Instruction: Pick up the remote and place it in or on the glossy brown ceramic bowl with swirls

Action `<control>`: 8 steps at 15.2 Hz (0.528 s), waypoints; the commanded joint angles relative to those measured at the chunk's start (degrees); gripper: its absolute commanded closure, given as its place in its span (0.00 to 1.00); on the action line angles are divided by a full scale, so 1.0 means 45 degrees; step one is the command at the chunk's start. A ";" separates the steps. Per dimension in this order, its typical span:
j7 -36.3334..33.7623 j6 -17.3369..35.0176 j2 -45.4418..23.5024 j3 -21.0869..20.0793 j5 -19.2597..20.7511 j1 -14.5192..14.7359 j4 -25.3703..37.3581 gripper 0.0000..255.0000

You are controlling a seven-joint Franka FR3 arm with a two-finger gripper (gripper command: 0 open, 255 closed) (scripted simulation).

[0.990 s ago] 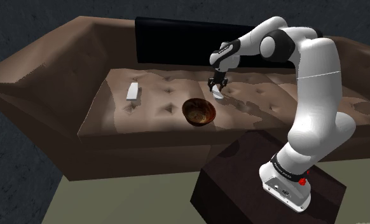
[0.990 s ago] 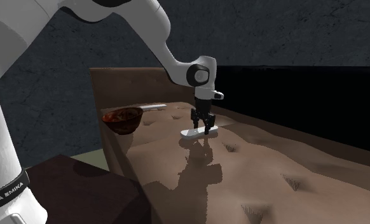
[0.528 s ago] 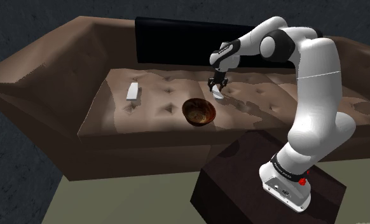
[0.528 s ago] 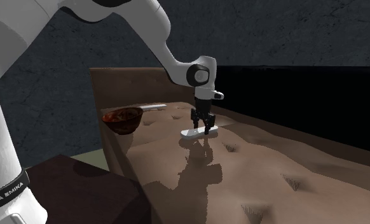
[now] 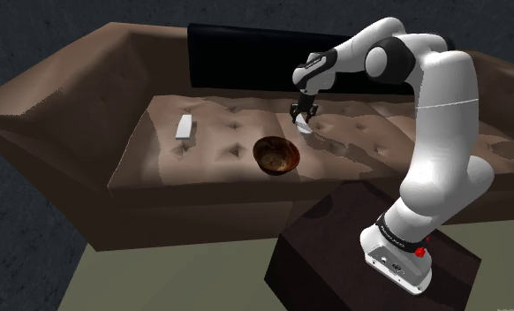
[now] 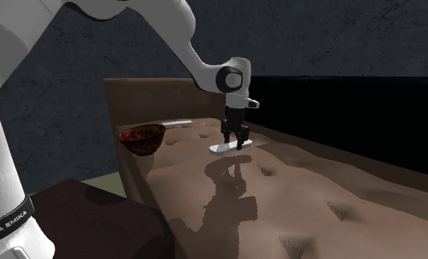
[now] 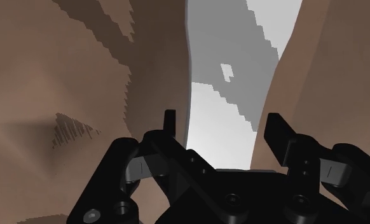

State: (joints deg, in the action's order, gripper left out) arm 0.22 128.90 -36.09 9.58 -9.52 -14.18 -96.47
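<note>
A flat white remote (image 5: 305,127) hangs just above the brown sofa seat (image 5: 220,132), clasped across its width by my black gripper (image 5: 301,119), which is shut on it. From the second exterior view the remote (image 6: 231,147) sits level under the gripper (image 6: 233,141) with its shadow on the cushion below. Seen from the wrist, the remote (image 7: 222,108) runs as a long pale slab between the two fingers (image 7: 170,124). The glossy brown swirled bowl (image 5: 275,155) stands on the seat near its front edge, a short way from the gripper toward the shoulder view's lower left; it also appears as the bowl (image 6: 141,137).
Another flat white object (image 5: 185,126) lies on the seat at the shoulder view's left, past the bowl. The sofa's backrest (image 5: 114,53) and arm wall in the seat. A black area (image 5: 246,53) sits behind the backrest. My dark stand (image 5: 352,252) is against the sofa front.
The gripper has risen slightly with the remote in it, lifting the remote off the cushion. The bowl and the other white object have not moved.
</note>
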 commanded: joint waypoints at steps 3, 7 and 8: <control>-0.0069 -0.0478 0.0457 0.0067 0.0096 0.0046 0.0027 1.00; -0.0135 -0.0967 0.0855 0.0125 0.0187 0.0082 0.0123 1.00; -0.0151 -0.1090 0.0953 0.0139 0.0210 0.0090 0.0149 1.00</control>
State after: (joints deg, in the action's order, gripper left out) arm -0.36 124.50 -32.17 10.17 -8.67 -13.84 -95.94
